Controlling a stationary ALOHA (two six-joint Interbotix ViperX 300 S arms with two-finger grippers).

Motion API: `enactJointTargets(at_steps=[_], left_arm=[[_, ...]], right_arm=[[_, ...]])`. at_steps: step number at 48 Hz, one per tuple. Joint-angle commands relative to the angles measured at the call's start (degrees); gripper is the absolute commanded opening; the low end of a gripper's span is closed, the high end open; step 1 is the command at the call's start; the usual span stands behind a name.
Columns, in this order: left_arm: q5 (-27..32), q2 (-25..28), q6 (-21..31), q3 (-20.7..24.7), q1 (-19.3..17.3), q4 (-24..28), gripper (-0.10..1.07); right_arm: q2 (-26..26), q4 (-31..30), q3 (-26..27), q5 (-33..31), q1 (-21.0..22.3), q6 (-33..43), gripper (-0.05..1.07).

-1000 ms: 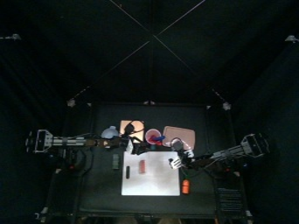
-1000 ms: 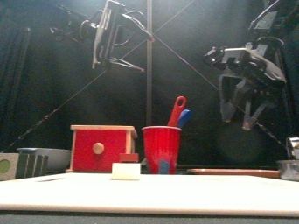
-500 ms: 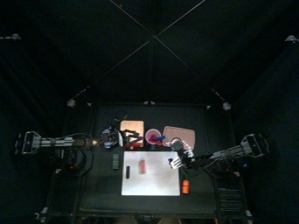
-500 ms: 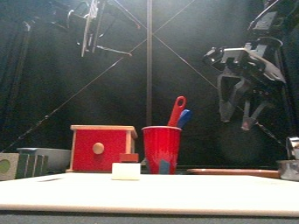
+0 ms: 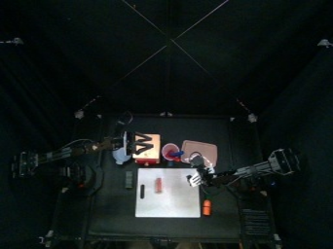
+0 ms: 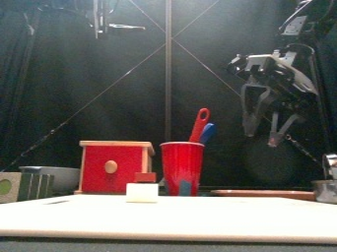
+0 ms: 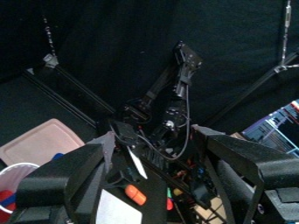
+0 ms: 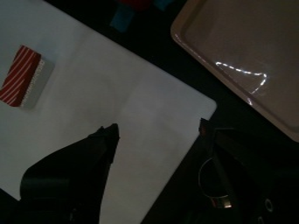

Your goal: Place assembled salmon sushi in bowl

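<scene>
While the right gripper (image 8: 156, 140) hangs above the white board (image 8: 105, 114) with jaws spread and empty, the salmon sushi (image 8: 24, 76) is seen lying on that board, untouched. The left gripper (image 7: 158, 188) is held high, fully open, empty. The approach step is judged in hand; descent over the sushi is called for next.

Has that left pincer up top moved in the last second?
Yes. In the front view the left pincer has climbed, now almost out of sight, far above the red cup, which stayed put.
</scene>
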State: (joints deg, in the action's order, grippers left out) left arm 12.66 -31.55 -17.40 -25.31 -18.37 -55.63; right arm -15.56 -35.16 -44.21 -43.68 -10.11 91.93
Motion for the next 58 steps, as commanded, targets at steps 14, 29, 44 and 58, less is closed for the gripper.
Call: enactJointTargets(at_steps=[14,29,44,58], left_arm=[[12.7,5.9,5.3,1.2,-1.1,2.3,1.01],[24.2,12.4,35.6,-1.8,0.0,24.9,1.01],[23.1,17.1,72.7,-6.9,12.9,52.3,1.02],[23.2,27.1,95.1,-6.9,20.5,64.3,1.01]], right_arm=[[-0.5,0.1,1.2,0.8,0.5,0.0,1.02],[0.2,0.2,0.9,1.7,0.5,0.1,1.02],[0.9,0.1,0.6,2.4,0.5,0.1,1.02],[1.5,0.2,0.4,2.5,0.2,0.1,1.02]])
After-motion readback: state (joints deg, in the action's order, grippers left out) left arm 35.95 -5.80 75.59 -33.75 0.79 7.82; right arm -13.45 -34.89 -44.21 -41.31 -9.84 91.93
